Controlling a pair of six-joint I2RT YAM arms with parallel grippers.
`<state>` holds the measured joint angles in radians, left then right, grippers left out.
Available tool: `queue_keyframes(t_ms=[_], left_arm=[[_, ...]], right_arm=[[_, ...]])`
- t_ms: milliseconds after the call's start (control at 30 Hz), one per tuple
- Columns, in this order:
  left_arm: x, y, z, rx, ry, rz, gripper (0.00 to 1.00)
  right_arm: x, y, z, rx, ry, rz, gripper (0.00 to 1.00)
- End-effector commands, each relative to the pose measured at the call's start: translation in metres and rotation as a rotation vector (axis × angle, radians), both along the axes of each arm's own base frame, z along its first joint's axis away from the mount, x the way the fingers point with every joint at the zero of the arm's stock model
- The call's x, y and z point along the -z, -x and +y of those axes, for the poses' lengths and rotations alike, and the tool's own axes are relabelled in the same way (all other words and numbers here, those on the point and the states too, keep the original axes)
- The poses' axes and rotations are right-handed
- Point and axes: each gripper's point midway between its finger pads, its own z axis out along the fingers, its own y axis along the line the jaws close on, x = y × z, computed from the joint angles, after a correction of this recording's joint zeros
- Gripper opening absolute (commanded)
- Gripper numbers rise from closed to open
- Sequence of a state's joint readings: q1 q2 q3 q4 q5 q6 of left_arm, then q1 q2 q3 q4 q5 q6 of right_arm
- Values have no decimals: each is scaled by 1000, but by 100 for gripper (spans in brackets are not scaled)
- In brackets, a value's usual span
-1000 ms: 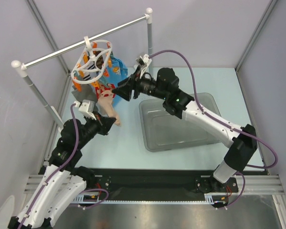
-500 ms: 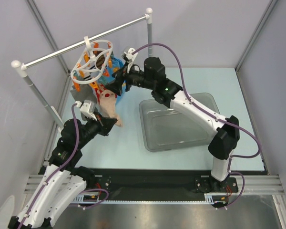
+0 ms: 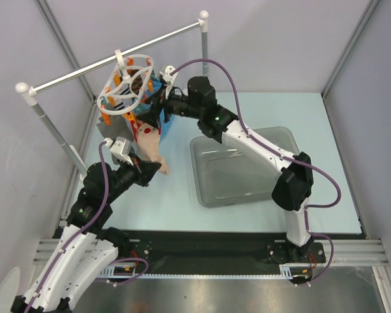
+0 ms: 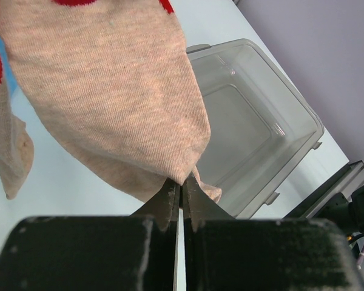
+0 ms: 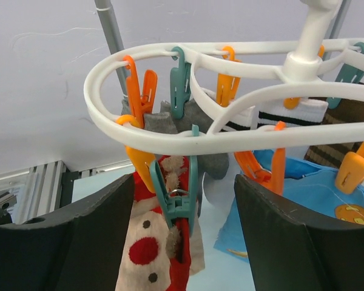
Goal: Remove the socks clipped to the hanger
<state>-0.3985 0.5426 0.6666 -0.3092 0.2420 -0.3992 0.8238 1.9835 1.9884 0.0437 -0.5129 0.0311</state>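
Between the left gripper's closed jaws sits the toe of the beige sock. A tug now, before it is unclipped, could tear it or swing the hanger. The right gripper's open jaws straddle the teal clip, which seemingly pins that sock. Right of them, the clear bin holds nothing.
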Motion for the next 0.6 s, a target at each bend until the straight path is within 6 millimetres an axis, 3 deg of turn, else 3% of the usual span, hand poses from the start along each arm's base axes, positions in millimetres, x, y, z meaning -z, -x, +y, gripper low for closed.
queue_keyframes(t_ms=[0, 200, 400, 500, 567], left_arm=[[-6, -2, -2, 20, 3, -42, 0], [-7, -1, -3, 25, 4, -43, 0], [-6, -1, -5, 32, 6, -38, 0], [-6, -2, -4, 29, 7, -37, 0], [-6, -1, -4, 30, 8, -39, 0]], right_arm=[[-32, 0, 7, -7, -94, -63, 72], [-41, 1, 10, -6, -142, -61, 56], [-43, -1, 12, 15, -154, -69, 52], [-44, -3, 12, 36, -157, -67, 42], [-40, -3, 11, 48, -153, -65, 28]])
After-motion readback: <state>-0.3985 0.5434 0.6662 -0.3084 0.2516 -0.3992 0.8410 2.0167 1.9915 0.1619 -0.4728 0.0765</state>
